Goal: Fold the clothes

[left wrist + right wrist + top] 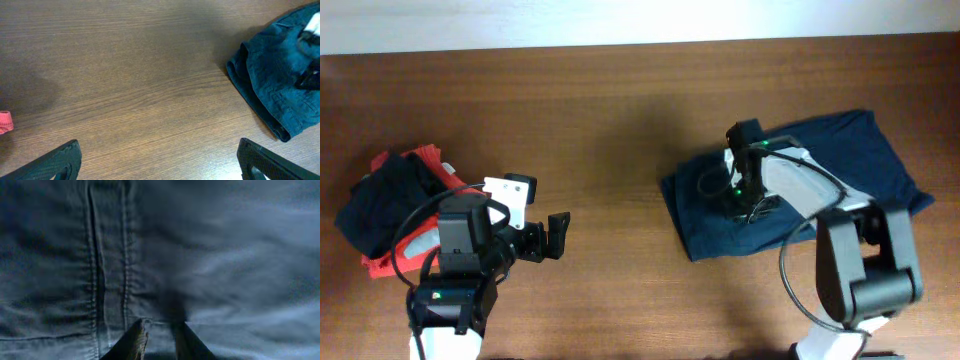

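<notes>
While left hand [159, 150] gapes over the wooden table [620, 120], right hand [160, 336] pinches the clothes [880, 150].

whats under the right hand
The dark navy garment lies directly under the right hand, whose nearly closed fingers seem to pinch a fold of it. The table beneath that spot is covered by fabric.

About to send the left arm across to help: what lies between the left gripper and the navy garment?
Only bare wooden table between the left gripper and the navy garment; overhead and left wrist views both show it.
</notes>
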Tool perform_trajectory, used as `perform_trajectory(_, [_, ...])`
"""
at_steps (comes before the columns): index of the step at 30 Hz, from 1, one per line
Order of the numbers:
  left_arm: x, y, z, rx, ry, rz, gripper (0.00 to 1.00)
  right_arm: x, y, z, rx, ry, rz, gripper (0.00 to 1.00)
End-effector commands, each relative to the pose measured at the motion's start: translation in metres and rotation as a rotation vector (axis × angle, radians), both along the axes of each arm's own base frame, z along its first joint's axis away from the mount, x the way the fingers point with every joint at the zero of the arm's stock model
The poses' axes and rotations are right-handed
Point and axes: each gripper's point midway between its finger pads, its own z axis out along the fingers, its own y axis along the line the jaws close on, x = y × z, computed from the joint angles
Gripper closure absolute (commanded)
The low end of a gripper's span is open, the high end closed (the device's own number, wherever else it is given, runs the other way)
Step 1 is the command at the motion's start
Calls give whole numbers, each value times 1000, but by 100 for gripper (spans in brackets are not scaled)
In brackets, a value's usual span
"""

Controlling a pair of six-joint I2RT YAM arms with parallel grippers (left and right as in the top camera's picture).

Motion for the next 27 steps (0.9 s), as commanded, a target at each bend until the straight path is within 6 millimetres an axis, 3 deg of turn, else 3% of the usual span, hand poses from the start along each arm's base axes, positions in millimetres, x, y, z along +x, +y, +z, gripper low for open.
perform_trajectory(1, [3,-4,10,-18,-19,-9,1,-9,43,-7,244,61,59,74])
perform_trajectory(4, [3,-4,10,-18,-19,-9,1,-5,72,-1,366,37,96,74])
perform_trajectory(6, [3,-4,10,-18,-20,-9,1,-4,102,6,463,14,147,71])
perform_trajectory(11, [3,-4,10,-18,-20,-9,1,-8,156,10,514,-41,266,67])
perform_trajectory(16, [5,-4,13,-19,-34,-9,1,-17,185,21,511,-63,355,57])
perform_trajectory(20, [10,-14,23,-61,-76,-55,1,4,163,50,395,-136,309,48])
perform_trajectory(22, [13,-18,24,-80,-81,-62,2,20,144,83,325,-220,280,43])
perform_trajectory(23, [17,-21,21,-81,-75,-70,2,33,126,115,275,-301,250,41])
perform_trajectory(27, [24,-43,3,-138,0,-115,2,46,77,184,189,-463,138,36])
